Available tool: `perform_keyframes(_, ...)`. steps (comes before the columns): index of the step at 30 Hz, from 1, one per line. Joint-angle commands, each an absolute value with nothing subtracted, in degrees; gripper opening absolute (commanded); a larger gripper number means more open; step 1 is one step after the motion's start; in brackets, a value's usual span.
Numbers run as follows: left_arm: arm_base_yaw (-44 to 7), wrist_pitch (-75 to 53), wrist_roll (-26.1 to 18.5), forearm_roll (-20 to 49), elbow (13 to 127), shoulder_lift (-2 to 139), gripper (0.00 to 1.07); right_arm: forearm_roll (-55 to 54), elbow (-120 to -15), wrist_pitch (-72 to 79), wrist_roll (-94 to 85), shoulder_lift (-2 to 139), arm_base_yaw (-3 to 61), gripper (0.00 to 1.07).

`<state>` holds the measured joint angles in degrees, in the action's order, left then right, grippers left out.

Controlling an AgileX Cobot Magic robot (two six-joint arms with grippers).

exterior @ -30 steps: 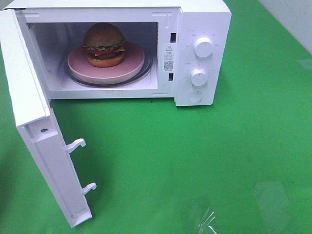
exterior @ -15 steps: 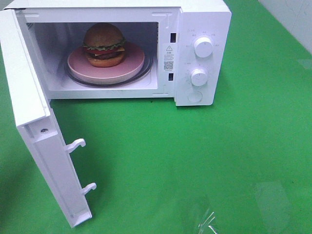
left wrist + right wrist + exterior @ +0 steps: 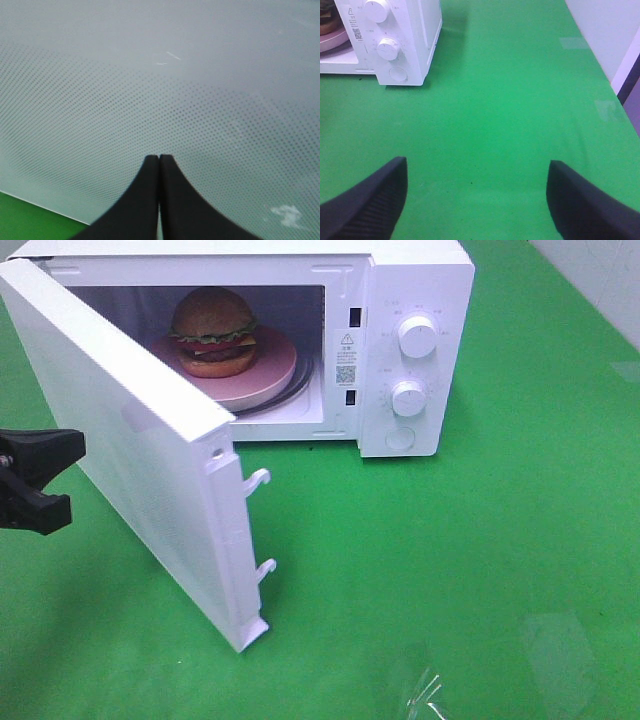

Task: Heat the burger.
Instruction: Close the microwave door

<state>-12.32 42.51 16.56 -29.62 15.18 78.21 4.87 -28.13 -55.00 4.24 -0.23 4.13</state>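
Left wrist shows left gripper point(image 3: 159, 167) pressed together at microwave door point(image 3: 150, 75); right gripper point(image 3: 477, 172) spread.

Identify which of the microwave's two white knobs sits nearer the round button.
The lower knob: it sits just above the round button, while the upper knob is farther up.

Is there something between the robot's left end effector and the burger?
Yes. The partly open microwave door stands between the left end effector and the burger, which sits on the pink plate inside the microwave. The end effector is on the door's outer side.
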Motion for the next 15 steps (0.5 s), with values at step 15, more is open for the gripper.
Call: perform_keyframes(15, -24.81, 44.46, 14.95, -13.06, 24.52, 88.41, 0.0, 4.76, -28.07, -55.0, 3.78, -1.78, 3.84, 0.76)
